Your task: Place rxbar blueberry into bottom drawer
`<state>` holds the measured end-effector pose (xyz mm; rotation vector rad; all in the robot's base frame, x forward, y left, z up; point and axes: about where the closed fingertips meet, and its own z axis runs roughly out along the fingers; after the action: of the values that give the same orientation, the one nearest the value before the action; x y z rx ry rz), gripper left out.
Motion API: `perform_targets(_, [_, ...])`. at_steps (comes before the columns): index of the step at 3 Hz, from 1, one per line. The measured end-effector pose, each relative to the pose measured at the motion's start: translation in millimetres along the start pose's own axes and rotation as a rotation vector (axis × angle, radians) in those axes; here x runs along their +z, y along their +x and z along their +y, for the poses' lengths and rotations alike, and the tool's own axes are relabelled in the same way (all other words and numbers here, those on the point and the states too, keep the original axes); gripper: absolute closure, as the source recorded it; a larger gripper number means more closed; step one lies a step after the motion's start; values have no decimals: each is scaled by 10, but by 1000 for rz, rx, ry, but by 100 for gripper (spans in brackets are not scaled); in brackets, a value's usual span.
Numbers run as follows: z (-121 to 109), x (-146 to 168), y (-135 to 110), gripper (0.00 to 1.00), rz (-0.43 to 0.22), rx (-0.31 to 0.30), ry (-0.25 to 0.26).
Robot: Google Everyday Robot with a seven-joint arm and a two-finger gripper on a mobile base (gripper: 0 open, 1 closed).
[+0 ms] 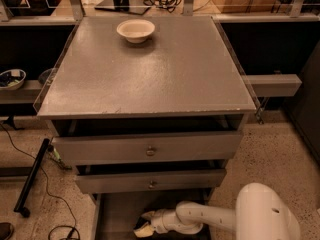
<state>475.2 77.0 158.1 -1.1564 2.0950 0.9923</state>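
Observation:
The bottom drawer (117,209) is pulled open under the two upper drawers, and its flat grey floor shows at the bottom of the camera view. My gripper (144,223) reaches in from the right on the white arm (210,218) and sits low over the drawer floor, near its middle. The rxbar blueberry does not show as a separate thing; I cannot tell whether it is at the gripper or hidden by it.
A white bowl (135,30) stands at the back of the grey cabinet top (150,79). The two upper drawers (147,148) with brass knobs stand slightly ajar. A black pole and cables (32,176) lie on the floor at left.

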Motion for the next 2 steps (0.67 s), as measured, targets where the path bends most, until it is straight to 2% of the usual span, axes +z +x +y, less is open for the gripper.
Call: perform_targets(2, [57, 157, 233, 100, 36, 37, -6])
